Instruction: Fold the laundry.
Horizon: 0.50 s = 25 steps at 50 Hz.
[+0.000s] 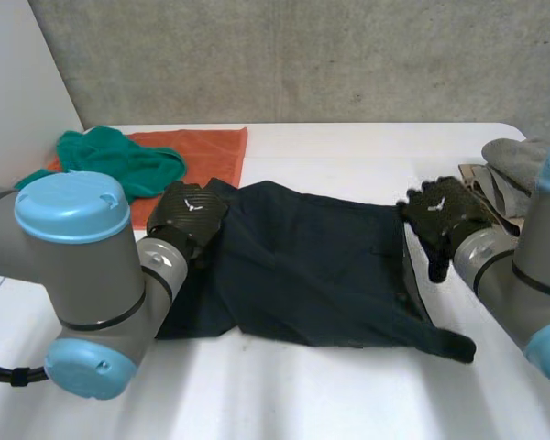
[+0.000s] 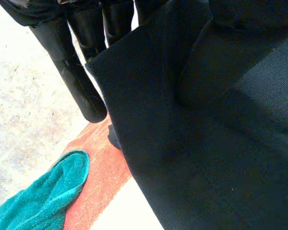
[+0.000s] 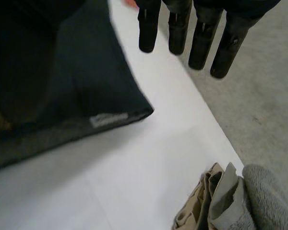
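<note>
Dark garment lies spread flat on the table, evidently laid out for folding; left hand rests at its far left corner, grip cannot be told; right hand hovers beside the far right corner, fingers straight, empty.

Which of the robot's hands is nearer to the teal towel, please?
Left. The left hand sits just beside the teal towel, at the dark garment's edge; the right hand is at its opposite end.

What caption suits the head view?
Left hand and right hand at opposite ends of the dark garment on the white table.
</note>
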Each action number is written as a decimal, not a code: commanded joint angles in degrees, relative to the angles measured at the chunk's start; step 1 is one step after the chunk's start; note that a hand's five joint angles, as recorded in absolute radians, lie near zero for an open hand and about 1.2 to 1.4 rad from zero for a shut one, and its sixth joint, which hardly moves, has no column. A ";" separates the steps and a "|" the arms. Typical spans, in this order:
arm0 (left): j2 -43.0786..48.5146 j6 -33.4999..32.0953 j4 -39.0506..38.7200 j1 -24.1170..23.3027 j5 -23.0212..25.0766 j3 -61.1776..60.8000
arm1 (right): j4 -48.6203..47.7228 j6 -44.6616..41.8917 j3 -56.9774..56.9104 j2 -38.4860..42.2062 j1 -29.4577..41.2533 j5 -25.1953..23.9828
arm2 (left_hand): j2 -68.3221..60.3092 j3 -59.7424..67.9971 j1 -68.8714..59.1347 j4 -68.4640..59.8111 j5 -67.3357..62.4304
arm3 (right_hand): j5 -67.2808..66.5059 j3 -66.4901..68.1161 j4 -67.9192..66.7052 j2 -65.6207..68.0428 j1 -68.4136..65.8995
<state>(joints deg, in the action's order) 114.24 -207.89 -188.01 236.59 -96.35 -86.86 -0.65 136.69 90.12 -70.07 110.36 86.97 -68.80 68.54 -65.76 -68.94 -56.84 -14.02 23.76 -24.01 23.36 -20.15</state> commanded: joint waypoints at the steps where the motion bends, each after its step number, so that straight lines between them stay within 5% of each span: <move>1: -0.25 -0.32 0.98 -0.52 -0.68 -0.15 | 13.63 19.22 -3.02 -9.03 -3.12 -4.43 | -11.20 11.46 -14.24 -11.06 -13.16 | 10.40 -10.14 10.39 -9.74 6.53; 9: -0.34 -0.32 1.15 -0.43 -0.77 -0.15 | 34.40 20.63 -3.64 -9.30 -4.89 -16.83 | -11.20 11.46 -14.24 -11.06 -13.16 | 10.06 -9.81 10.06 -9.41 6.19; 21: -0.25 -0.32 0.98 -0.43 -0.59 0.38 | 31.07 20.37 4.53 -9.48 -4.80 -17.80 | -11.20 11.46 -14.24 -11.06 -13.16 | 8.89 -8.64 8.89 -8.24 5.02; 25: 0.28 -0.23 0.80 -0.43 -0.42 0.64 | 23.78 20.20 7.08 -7.99 -4.62 -16.05 | -11.20 11.46 -14.24 -11.06 -13.16 | -5.52 5.78 -5.53 6.18 -9.39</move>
<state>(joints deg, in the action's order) 114.04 -208.21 -186.98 236.16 -97.01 -86.59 31.30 157.05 93.96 -79.55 105.33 68.83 -68.80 68.54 -65.76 -68.94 -56.84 -6.80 16.24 -16.78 16.73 -14.96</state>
